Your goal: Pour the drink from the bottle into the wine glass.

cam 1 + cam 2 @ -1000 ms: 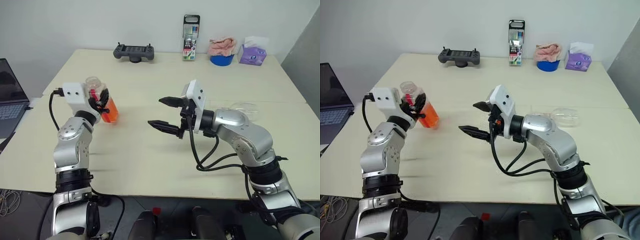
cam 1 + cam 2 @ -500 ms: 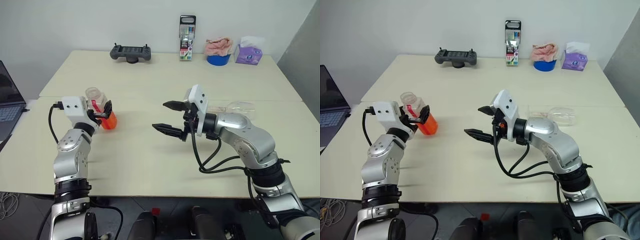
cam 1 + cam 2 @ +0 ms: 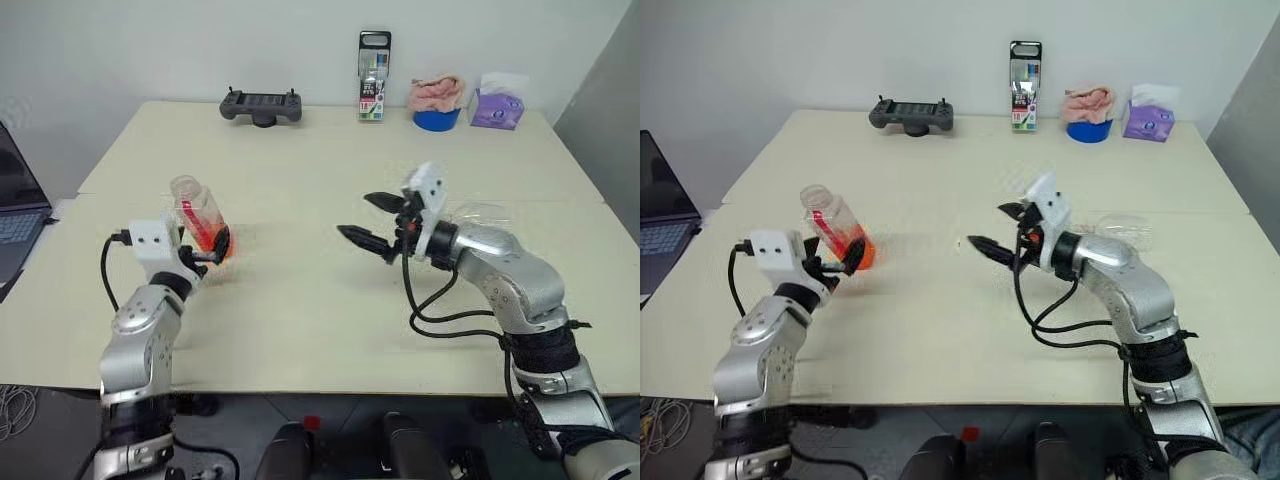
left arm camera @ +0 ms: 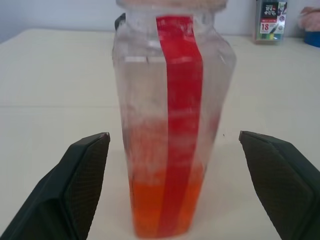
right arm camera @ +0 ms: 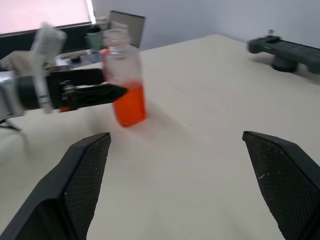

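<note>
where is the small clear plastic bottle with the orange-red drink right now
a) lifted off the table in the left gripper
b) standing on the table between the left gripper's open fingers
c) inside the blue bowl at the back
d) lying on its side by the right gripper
b: the small clear plastic bottle stands upright on the cream table, and the left gripper has its black fingers spread apart on either side with a gap to the bottle's walls.
</note>
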You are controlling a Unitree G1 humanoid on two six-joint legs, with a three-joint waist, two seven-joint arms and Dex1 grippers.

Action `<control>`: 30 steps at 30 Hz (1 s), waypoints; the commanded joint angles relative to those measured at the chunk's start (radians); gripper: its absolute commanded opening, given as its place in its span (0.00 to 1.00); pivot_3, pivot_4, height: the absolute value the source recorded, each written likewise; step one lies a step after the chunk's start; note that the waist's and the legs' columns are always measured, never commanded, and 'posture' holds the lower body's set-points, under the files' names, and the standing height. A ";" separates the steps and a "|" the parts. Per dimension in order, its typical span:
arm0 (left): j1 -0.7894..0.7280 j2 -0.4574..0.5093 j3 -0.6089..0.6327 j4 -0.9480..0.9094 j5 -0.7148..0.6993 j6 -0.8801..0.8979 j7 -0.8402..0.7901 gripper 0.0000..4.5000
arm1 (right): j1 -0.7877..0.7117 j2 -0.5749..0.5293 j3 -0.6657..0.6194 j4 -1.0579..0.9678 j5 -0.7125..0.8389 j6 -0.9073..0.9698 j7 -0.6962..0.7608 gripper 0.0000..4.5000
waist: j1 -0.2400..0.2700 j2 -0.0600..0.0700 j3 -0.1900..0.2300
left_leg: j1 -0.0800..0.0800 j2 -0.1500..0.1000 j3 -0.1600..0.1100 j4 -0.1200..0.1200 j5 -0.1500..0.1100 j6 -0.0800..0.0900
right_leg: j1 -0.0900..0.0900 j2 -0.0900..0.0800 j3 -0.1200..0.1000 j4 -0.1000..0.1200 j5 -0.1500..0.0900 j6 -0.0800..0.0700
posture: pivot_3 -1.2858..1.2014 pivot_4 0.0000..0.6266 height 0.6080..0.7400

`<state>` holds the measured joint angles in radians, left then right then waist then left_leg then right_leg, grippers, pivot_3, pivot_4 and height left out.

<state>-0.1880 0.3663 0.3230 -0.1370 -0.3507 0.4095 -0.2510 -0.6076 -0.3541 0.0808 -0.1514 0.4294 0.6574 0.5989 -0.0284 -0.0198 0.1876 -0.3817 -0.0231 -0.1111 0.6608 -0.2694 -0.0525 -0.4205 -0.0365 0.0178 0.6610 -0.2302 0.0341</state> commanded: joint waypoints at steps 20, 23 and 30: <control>0.138 0.019 -0.424 -0.296 0.064 -0.021 -0.247 0.98 | 0.112 0.376 -0.513 0.112 0.333 0.096 -0.550 1.00 | -0.002 0.001 0.000 | 0.001 0.001 0.002 -0.001 0.000 0.000 | 0.000 0.003 0.002 0.000 0.000 0.000 | 0.52 0.24 1.00; 0.122 0.018 -0.431 -0.297 0.068 -0.018 -0.251 0.98 | 0.089 0.411 -0.571 0.143 0.402 0.098 -0.620 1.00 | -0.003 0.001 0.000 | 0.001 0.001 0.002 -0.001 0.000 0.000 | 0.000 0.003 0.002 0.000 0.000 0.000 | 0.52 0.24 1.00; 0.108 0.015 -0.436 -0.290 0.071 -0.017 -0.248 0.98 | -0.061 0.444 -0.665 0.397 0.469 -0.023 -0.663 1.00 | -0.005 0.002 0.000 | 0.001 0.001 0.003 -0.001 0.000 0.001 | 0.000 0.005 0.002 0.001 0.000 0.000 | 0.52 0.24 1.00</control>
<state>-0.0693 0.3854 -0.1132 -0.4146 -0.2844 0.4069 -0.4939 -0.6310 0.0884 -0.5689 0.2110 0.8744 0.6831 -0.0685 -0.0334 -0.0178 0.1879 -0.3805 -0.0221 -0.1081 0.6600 -0.2695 -0.0517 -0.4205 -0.0317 0.0204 0.6616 -0.2306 0.0336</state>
